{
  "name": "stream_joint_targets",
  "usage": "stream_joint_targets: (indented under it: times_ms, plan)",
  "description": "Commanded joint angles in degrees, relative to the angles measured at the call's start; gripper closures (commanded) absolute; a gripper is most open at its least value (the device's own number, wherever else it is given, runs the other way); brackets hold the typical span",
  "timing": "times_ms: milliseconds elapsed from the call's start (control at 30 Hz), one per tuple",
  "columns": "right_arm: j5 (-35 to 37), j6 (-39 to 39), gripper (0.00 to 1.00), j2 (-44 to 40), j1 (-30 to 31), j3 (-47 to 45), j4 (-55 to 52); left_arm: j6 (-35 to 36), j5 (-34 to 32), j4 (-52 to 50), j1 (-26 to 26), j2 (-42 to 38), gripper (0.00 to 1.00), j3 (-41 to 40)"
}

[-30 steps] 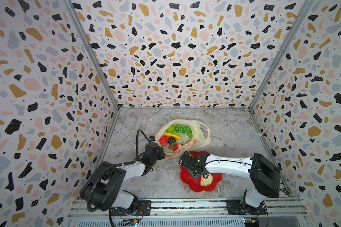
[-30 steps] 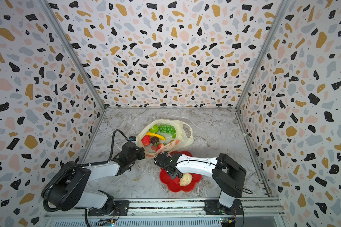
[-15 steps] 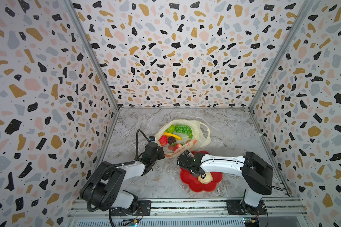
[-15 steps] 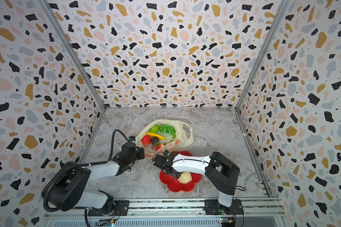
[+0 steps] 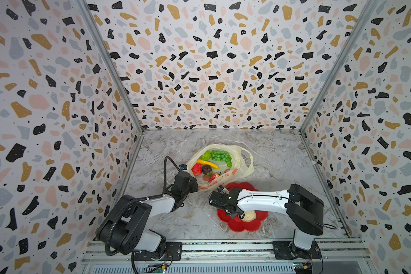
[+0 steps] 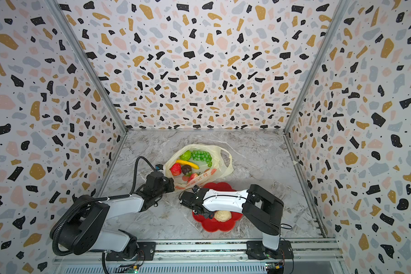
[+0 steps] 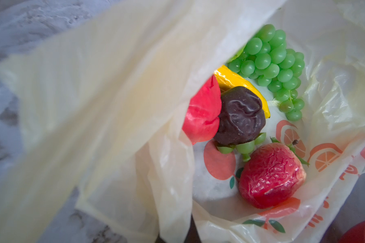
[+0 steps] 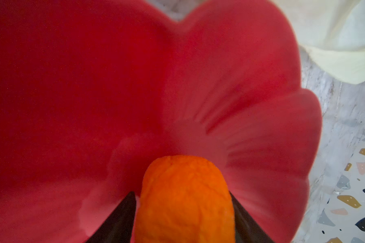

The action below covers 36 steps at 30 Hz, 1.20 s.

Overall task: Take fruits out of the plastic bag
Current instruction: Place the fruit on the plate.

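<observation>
Over the red dish (image 8: pixel 93 84), my right gripper (image 8: pixel 182 194) has the orange (image 8: pixel 184 208) between its fingers; I cannot tell whether they clamp it or stand just clear; a cream fruit (image 5: pixel 249 215) lies on the dish; my left gripper (image 5: pixel 195 186) is closed, apparently on the near rim of the bag (image 5: pixel 244 166), though film hides the fingers; grapes (image 7: pixel 272 63), banana (image 7: pixel 230 80), strawberry (image 7: pixel 270 174) and a brown fruit (image 7: pixel 240 115) lie inside the bag.

Terrazzo-patterned walls (image 5: pixel 211 71) enclose a grey marbled floor (image 5: pixel 271 151), aluminium rail (image 5: pixel 223 246) in front.
</observation>
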Motion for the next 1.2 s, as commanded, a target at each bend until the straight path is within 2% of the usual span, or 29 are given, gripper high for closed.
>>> stream_joint_targets:
  times_ms: [0, 733, 967, 1167]
  plan:
    - [-0.2, 1.2, 0.31, -0.6, 1.0, 2.1, -2.7, 0.5, 0.0, 1.7, 0.4, 0.7, 0.97, -0.1]
    - [-7.3, 0.4, 0.19, -7.3, 2.3, 3.6, -2.2, 0.2, -0.3, 1.7, 0.4, 0.4, 0.97, -0.2]
    - [-8.7, -2.7, 0.20, -12.8, 0.1, 4.0, 1.6, 0.0, -0.4, 1.7, 0.4, -0.3, 0.97, -0.5]
    - [-16.5, -9.2, 0.25, -17.1, -7.7, 5.0, 13.1, -0.4, 0.0, 2.2, 0.5, -0.5, 0.97, -0.7]
